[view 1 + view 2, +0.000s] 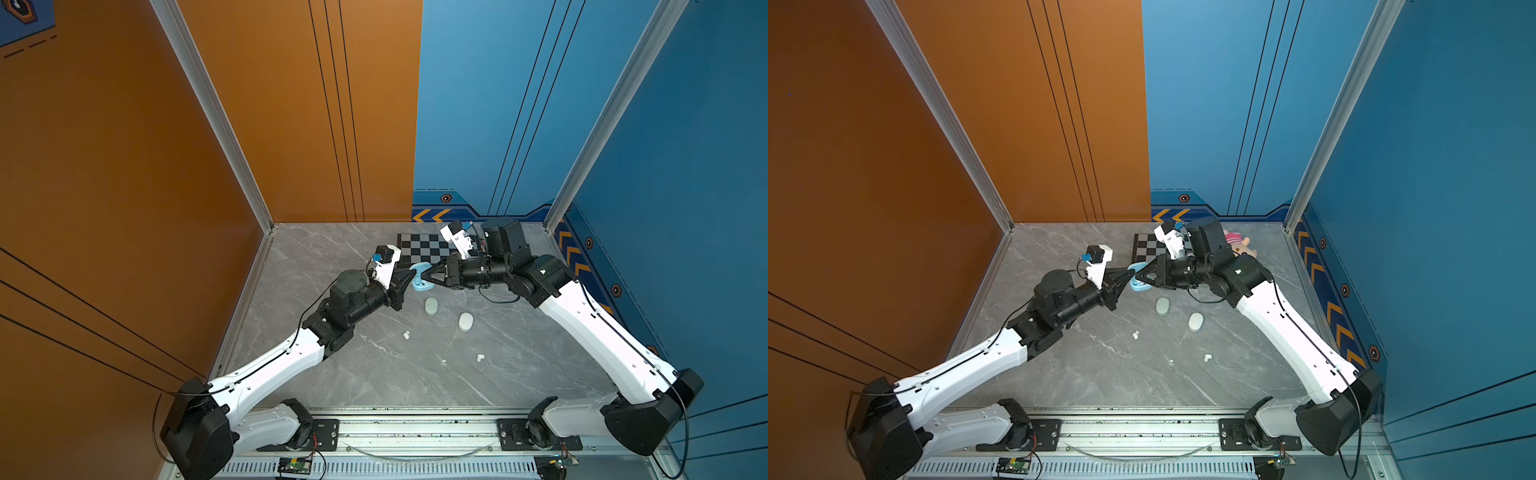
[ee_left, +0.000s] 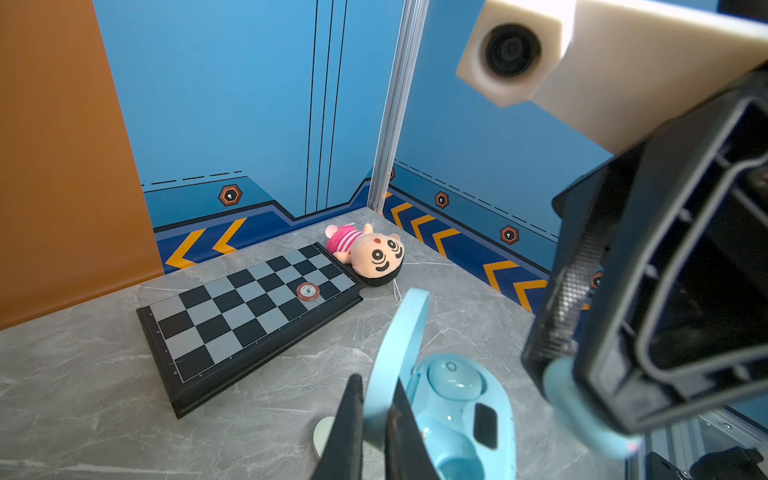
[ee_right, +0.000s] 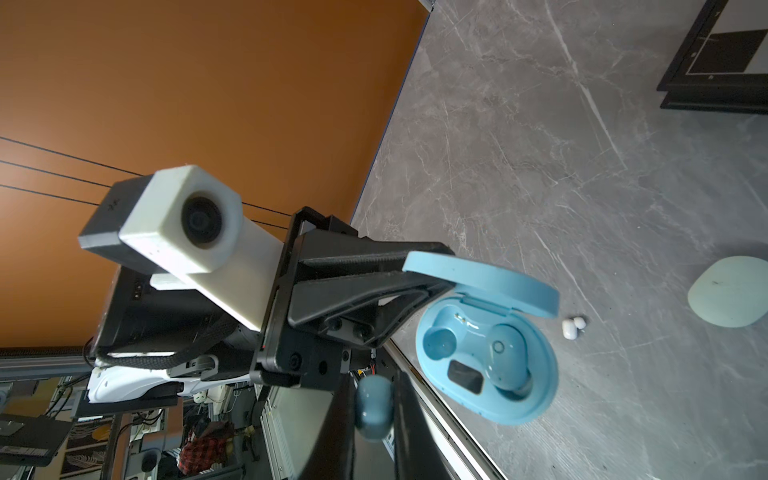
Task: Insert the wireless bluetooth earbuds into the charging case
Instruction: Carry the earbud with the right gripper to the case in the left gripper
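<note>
A pale blue charging case (image 1: pixel 419 284) (image 3: pixel 490 374) is held open above the grey table, with one blue earbud (image 3: pixel 505 353) (image 2: pixel 455 378) seated in it and the other socket (image 3: pixel 440 340) empty. My left gripper (image 2: pixel 376 386) (image 1: pixel 409 274) is shut on the raised lid (image 2: pixel 405 332) (image 3: pixel 482 282). Right beside the case, my right gripper (image 3: pixel 374 399) (image 1: pixel 427 276) is shut on a second blue earbud (image 3: pixel 374 409) (image 2: pixel 582 407). White earbuds (image 1: pixel 406 334) (image 1: pixel 480 358) (image 3: pixel 573 327) lie loose nearer the front.
Two closed pale oval cases (image 1: pixel 431 306) (image 1: pixel 466 321) stand just in front of the blue one. A chessboard (image 2: pixel 249 307) (image 1: pixel 424 247) with a chip (image 2: pixel 308 291) and a plush doll (image 2: pixel 370 253) (image 1: pixel 1237 243) lie at the back.
</note>
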`<state>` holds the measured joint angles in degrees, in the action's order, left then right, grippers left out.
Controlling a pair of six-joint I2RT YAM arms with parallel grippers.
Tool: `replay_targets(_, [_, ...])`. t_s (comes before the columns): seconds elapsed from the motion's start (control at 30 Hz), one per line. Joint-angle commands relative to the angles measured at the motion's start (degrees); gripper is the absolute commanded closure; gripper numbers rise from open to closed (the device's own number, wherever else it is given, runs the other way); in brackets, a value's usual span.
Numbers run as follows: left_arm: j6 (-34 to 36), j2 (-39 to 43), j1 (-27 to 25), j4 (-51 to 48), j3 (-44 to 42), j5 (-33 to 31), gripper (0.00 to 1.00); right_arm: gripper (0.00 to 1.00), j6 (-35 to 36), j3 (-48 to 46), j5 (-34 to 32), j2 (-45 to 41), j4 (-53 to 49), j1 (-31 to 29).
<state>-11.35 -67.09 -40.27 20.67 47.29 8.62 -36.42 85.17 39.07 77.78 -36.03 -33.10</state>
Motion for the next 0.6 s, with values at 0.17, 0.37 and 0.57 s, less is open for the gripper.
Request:
replay_targets(0.17, [1.24, 0.56, -0.69, 1.39, 2.61, -0.37, 1.0, 0.88, 0.08, -1.09, -0.49, 1.19, 2.95, -0.83])
replay_targets(0.37, [1.24, 0.23, -0.72, 1.11, 4.33, 1.01, 1.0, 0.88, 0.04, -2.03, -1.58, 1.82, 4.05, -0.93])
replay_targets(0.57, [1.34, 0.27, -0.8, 0.44, 4.83, 1.8, 1.0, 0.88, -0.3, -1.69, -2.67, 2.4, 5.09, -0.73])
